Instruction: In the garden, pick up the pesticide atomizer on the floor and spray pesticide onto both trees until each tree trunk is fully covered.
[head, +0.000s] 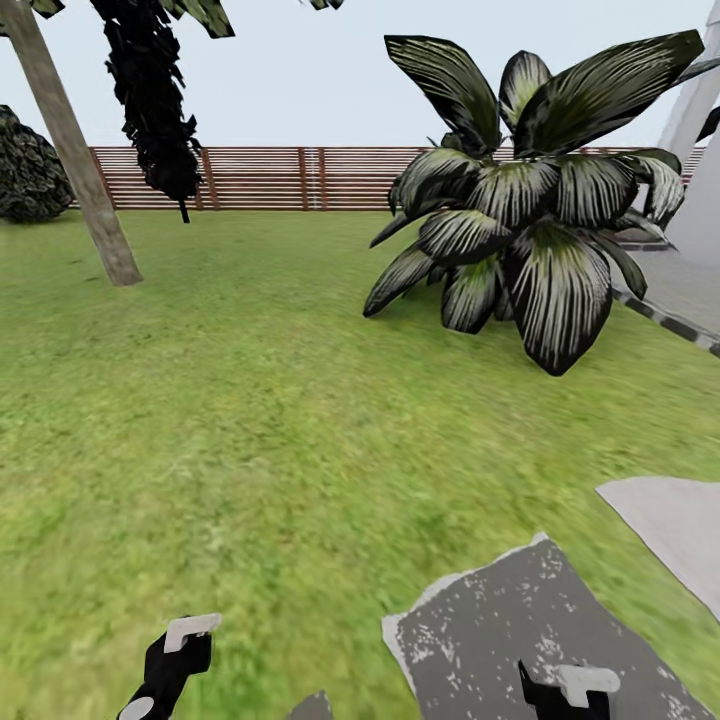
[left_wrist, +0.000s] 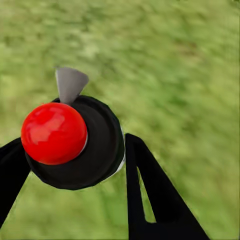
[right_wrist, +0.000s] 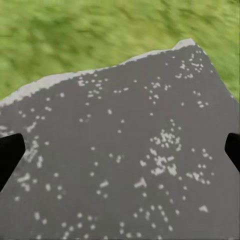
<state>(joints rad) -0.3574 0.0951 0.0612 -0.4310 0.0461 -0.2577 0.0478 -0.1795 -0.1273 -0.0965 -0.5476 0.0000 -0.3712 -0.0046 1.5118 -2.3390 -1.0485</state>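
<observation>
Between my left claw's black fingers (left_wrist: 75, 165), clamped: red-capped black atomizer (left_wrist: 75, 142), nozzle forward for spraying. Grey-beige trunk (head: 75, 160) upper left, well apart. Right claw (right_wrist: 120, 150) spread, empty, over speckled grey slab (right_wrist: 125, 165).

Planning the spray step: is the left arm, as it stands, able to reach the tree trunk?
Probably not. The tree trunk stands far across the lawn, while the left tool, shut on the atomizer, sits low by the robot.

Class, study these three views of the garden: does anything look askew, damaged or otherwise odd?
The thick tree trunk leans noticeably instead of standing upright. Otherwise nothing stands out: the left gripper holds the red-topped atomizer over grass, and the fence looks intact.
</observation>
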